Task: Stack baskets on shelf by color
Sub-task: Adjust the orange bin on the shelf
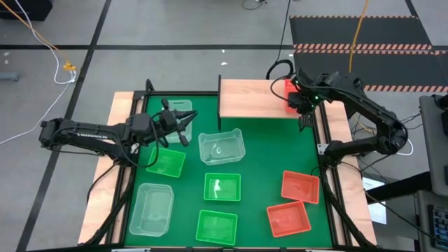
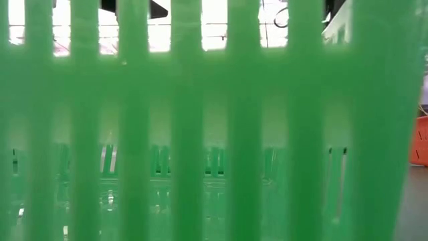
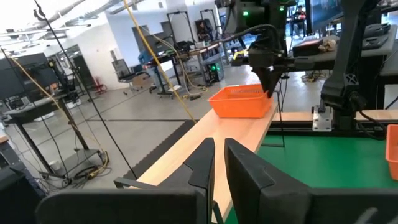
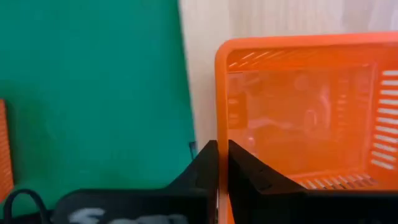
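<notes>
A green basket [image 2: 200,120] sits right against the low camera, its slatted plastic wall filling that view.

The shelf [image 1: 255,98], the largest piece, is a pale, smooth wooden plank at the far edge of the green mat [image 1: 266,175]. The right gripper [image 1: 302,105] hangs over its right end, fingers pressed together on the near rim of an orange basket [image 4: 298,106] resting on the plank. That basket lies to one side of the fingers, its long side running crosswise to them, and the pinch falls close to one corner. It looks rigid, glossy and thin-walled, with slits along one wall.

Two more orange baskets [image 1: 294,203] lie on the mat well behind this gripper, toward the near edge, touching each other. They are the likely next picks, and the right arm is plainly the nearer.

The left gripper [image 1: 183,129] hovers over the mat's far left beside a clear basket [image 1: 222,147], fingers nearly closed and empty.
</notes>
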Robot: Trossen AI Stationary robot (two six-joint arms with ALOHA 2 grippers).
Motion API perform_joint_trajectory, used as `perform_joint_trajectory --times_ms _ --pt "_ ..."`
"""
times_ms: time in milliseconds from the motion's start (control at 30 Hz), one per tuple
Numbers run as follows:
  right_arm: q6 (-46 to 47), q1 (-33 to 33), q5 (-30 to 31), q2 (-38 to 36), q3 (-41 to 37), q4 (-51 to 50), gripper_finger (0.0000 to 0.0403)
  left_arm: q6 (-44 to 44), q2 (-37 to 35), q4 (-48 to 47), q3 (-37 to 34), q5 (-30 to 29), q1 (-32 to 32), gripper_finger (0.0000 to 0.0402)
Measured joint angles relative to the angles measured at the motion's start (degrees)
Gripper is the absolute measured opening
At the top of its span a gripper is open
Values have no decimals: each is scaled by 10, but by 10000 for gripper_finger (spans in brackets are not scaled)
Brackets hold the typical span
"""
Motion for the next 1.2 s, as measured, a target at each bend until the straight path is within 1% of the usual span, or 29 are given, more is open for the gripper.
perform_joint_trajectory --times_ms 133,333,500,567,633,667,733,833,933,1000,1067,1100,1200 --pt "-11 3 0 -7 0 16 14 0 0 8 0 0 0 42" --pt "-25 3 0 -7 0 30 56 -3 0 8 0 0 0 42" --pt "-20 3 4 -9 0 28 91 -4 0 6 0 0 0 42" --pt "0 6 20 -17 1 31 103 -2 0 4 0 0 0 42" --pt "27 21 63 -28 9 35 109 -1 0 3 0 0 0 42" --pt "34 32 84 -36 15 35 110 1 0 2 0 0 0 42" --pt "45 59 106 -55 30 38 110 5 0 3 0 0 0 42" --pt "76 111 103 -83 66 48 107 11 0 4 0 0 0 42" --pt "130 163 68 -103 90 55 106 13 0 5 0 0 0 42" --pt "199 198 24 -113 90 52 106 11 0 5 0 0 0 42" --pt "275 241 -25 -115 71 34 106 5 0 5 0 0 0 42" --pt "309 270 -32 -115 53 28 106 4 0 5 0 0 0 42" --pt "395 369 -28 -109 -31 33 106 2 0 5 0 0 0 42"
